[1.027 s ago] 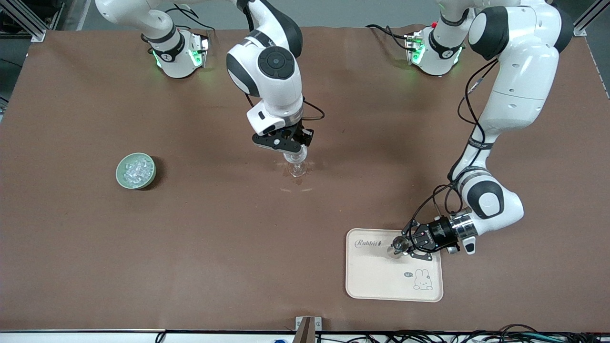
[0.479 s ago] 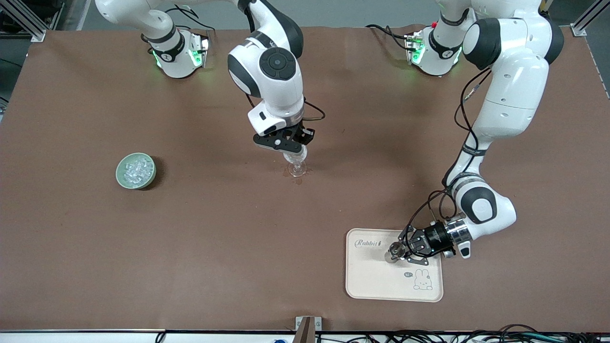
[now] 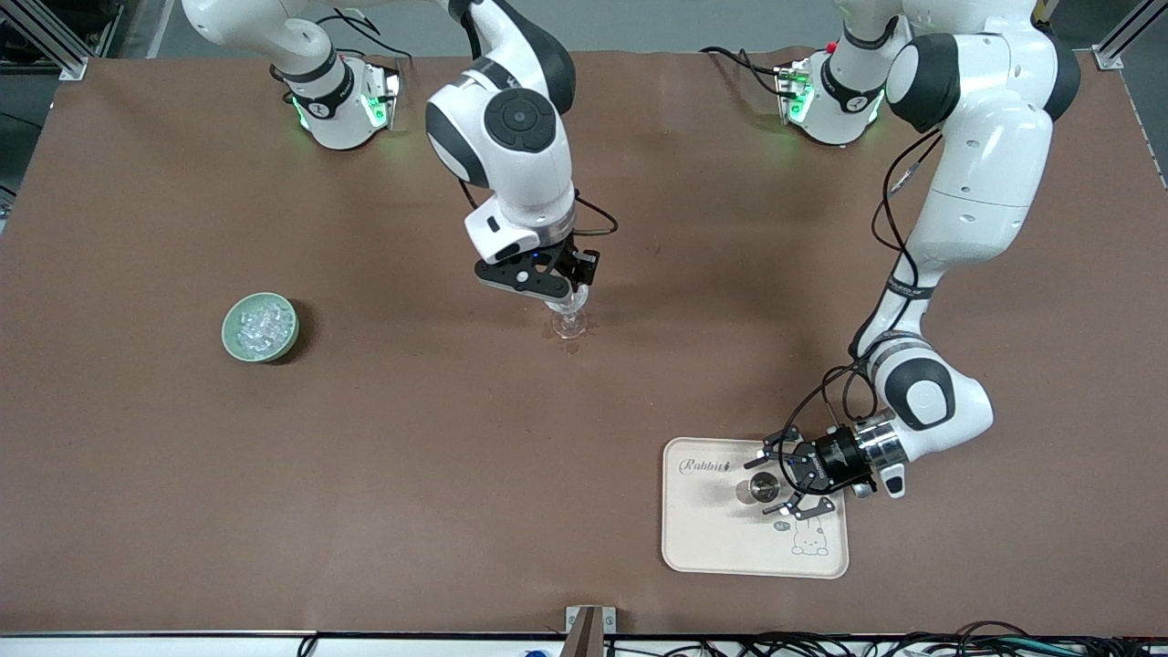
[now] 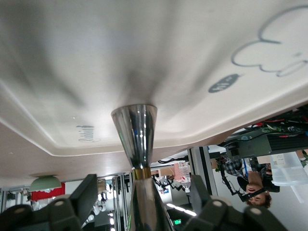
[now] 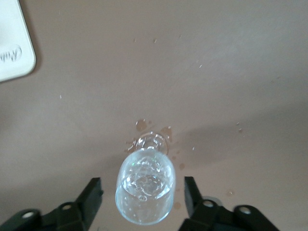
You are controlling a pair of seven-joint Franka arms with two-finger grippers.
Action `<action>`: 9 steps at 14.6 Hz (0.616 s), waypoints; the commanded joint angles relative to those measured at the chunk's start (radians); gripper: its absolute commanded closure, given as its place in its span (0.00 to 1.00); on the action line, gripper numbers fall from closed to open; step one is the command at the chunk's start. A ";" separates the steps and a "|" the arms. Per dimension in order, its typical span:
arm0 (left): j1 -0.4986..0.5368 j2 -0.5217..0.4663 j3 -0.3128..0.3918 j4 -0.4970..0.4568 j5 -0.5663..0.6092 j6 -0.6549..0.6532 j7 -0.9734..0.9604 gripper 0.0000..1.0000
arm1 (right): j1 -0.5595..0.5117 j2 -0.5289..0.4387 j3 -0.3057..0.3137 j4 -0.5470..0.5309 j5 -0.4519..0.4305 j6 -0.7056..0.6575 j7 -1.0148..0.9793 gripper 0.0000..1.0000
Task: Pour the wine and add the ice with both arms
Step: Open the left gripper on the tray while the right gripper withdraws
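Note:
A clear stemmed glass (image 3: 569,321) stands mid-table with clear liquid in it (image 5: 144,192). My right gripper (image 3: 558,294) hangs over its bowl, open, a finger (image 5: 92,193) on each side with a gap to the glass. The ice (image 3: 260,327) lies heaped in a green bowl (image 3: 228,339) toward the right arm's end. A shiny metal jigger (image 3: 758,489) stands upright on the cream tray (image 3: 712,538). My left gripper (image 3: 773,480) is open around the jigger (image 4: 136,139), with its fingers (image 4: 87,191) clear of it.
Small wet drops (image 5: 141,124) dot the brown table around the glass's foot. The tray (image 4: 144,57) carries a rabbit drawing (image 3: 808,537) and lies near the table's front edge. A metal bracket (image 3: 589,622) sits at that edge.
Both grippers have opened. The left one set the jigger on the tray and let go. The right one let go of the glass, which stays upright.

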 commanded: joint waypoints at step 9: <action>0.022 -0.344 0.100 -0.330 0.399 -0.018 0.106 0.00 | -0.199 -0.362 -0.110 -0.013 -0.112 -0.323 -0.295 0.00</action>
